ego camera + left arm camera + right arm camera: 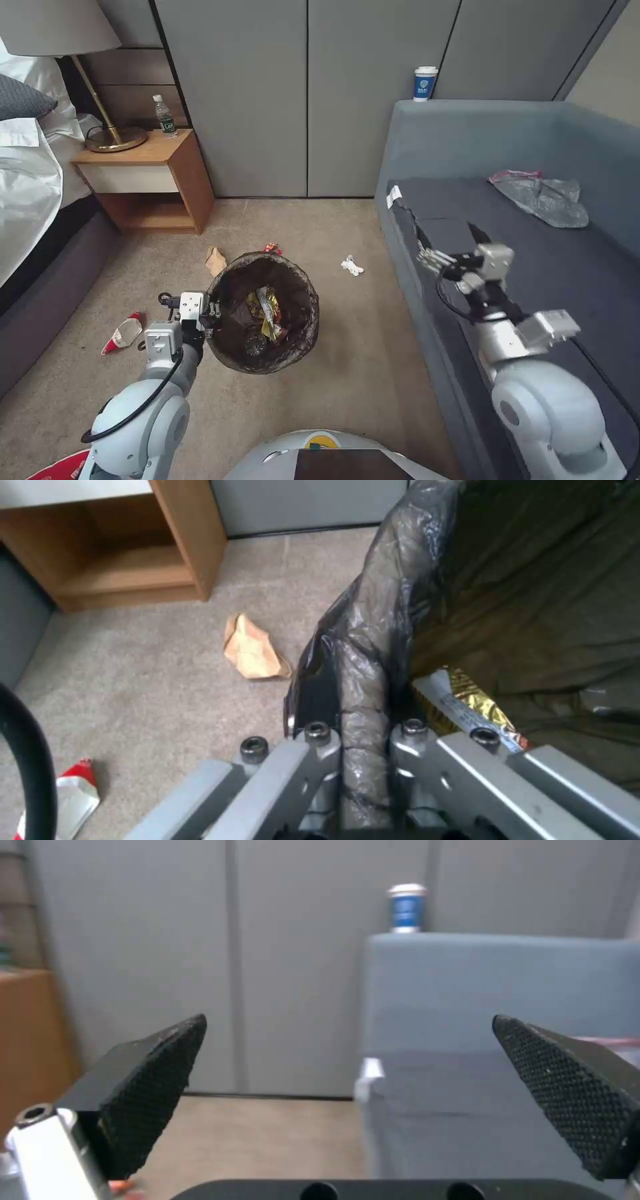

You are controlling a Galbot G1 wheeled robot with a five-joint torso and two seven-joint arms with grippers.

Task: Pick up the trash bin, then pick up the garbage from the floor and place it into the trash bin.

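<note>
Right now the left hand point(212, 313) is clamped shut on the bagged rim of the trash bin point(262, 312), one finger inside and one outside the dark liner, as the left wrist view shows close up point(363, 760). Bin is held out in front of the robot above the carpet; whether it is fully off the floor I can't tell. Inside it already: a yellow snack wrapper point(267, 312) and what looks like a small clear bottle point(254, 345). So the bin pickup looks done, and the collecting step is in hand. Right hand point(448, 245) hovers over the near edge of the grey sofa point(480, 147), fingers spread wide point(153, 1080), holding nothing. Garbage left on the floor: red-white wrapper lying flat to the bin's left, brown paper bag point(215, 260) just beyond the bin rim, a small red scrap point(272, 248) near it, white tissue point(351, 265) off to the bin's right, closer to the sofa. Next move likely calls for the free right hand to drop to the floor for a piece, the tissue being nearest to it, while the left keeps the bin level. Farther back, a wooden nightstand point(160, 173) with a bottle point(164, 116) on it, and a blue-and-white cup point(424, 83) on the sofa back.
</note>
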